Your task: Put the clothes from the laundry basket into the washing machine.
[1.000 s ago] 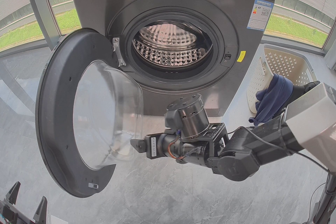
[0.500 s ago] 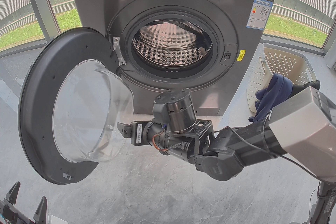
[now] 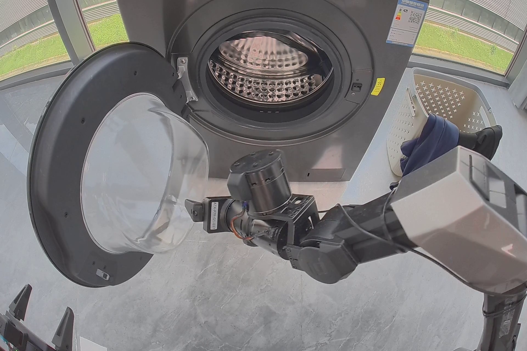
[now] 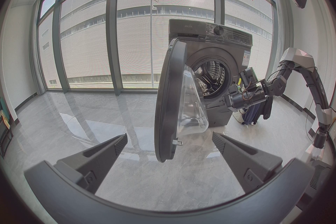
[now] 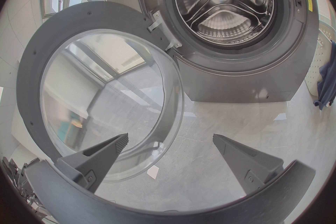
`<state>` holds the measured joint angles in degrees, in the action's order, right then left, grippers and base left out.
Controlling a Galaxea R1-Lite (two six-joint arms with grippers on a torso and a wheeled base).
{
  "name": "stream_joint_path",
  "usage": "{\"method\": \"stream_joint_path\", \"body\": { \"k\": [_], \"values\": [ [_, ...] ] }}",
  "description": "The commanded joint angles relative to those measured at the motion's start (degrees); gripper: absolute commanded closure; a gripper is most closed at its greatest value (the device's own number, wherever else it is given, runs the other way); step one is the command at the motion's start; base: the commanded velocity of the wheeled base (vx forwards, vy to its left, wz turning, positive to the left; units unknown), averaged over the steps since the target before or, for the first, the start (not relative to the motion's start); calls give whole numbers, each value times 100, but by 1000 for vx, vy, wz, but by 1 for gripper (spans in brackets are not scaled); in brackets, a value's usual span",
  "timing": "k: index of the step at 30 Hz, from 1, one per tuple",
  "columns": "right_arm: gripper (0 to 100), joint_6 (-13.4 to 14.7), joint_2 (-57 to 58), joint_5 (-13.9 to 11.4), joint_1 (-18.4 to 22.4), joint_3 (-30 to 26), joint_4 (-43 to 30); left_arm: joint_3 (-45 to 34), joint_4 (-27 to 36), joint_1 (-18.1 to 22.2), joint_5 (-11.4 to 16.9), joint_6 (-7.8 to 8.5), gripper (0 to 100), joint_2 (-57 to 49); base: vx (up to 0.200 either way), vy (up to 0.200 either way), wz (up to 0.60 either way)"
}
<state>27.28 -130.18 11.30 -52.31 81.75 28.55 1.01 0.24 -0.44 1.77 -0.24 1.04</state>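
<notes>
Our right gripper [image 5: 169, 137] hangs open and empty beside the open door [image 3: 66, 160] of the washing machine [image 3: 153, 6]. Our left gripper [image 4: 168, 136], also open, sits well apart. The blue clothes [image 3: 431, 146] drape over the rim of the laundry basket [image 3: 447, 100], right of the machine.

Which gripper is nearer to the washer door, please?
Right. The right gripper is just beside the door, at its glass; the left gripper is farther off, low and back from the door's rim.

Bare glass-walled hall; tall windows [image 4: 91, 32], polished stone floor [image 3: 230, 303], lone washing machine [image 3: 263, 1]
</notes>
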Motion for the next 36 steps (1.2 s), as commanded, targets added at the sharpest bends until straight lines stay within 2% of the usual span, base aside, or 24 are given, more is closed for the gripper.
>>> {"method": "stream_joint_path", "body": {
  "k": [1,5,8,11,14,18,23,24,25,26,30,33,36],
  "values": [
    [0,14,-508,30,-148,403,45,-92,2,0,-1,-2,0,-86,0,0,0],
    [0,75,-649,30,-227,772,81,-92,2,0,-1,-2,0,-86,0,0,0],
    [0,75,-605,30,-245,781,89,-92,2,0,-1,-2,0,-86,0,0,0],
    [0,163,-271,30,-148,623,81,-92,2,-9,-1,-11,0,-86,0,0,0],
    [0,146,221,30,-51,157,81,-92,2,0,-1,-11,0,-86,0,0,0],
    [0,75,1478,30,239,-959,81,-92,2,0,-1,-11,0,-86,0,0,0],
    [0,58,3517,30,599,-2796,89,-92,2,-9,-1,-2,0,-86,0,0,0],
    [0,32,3886,30,669,-3086,81,-92,2,-9,-1,-2,0,-86,0,0,0],
    [0,23,3948,30,687,-3130,81,-92,2,-9,-1,-2,0,-86,0,0,0],
    [0,-74,4598,30,836,-3631,81,-92,2,-9,-1,-2,0,-77,0,0,0],
    [0,-346,5996,4,1373,-4826,81,-92,2,-18,-1,-2,0,-77,0,0,0],
    [0,-795,7138,-31,1979,-5776,81,-92,2,-18,-1,-2,0,-68,0,0,0],
    [0,-1190,8061,-93,2515,-6364,54,-92,2,-26,-1,-2,0,-51,0,0,0]
  ]
}}
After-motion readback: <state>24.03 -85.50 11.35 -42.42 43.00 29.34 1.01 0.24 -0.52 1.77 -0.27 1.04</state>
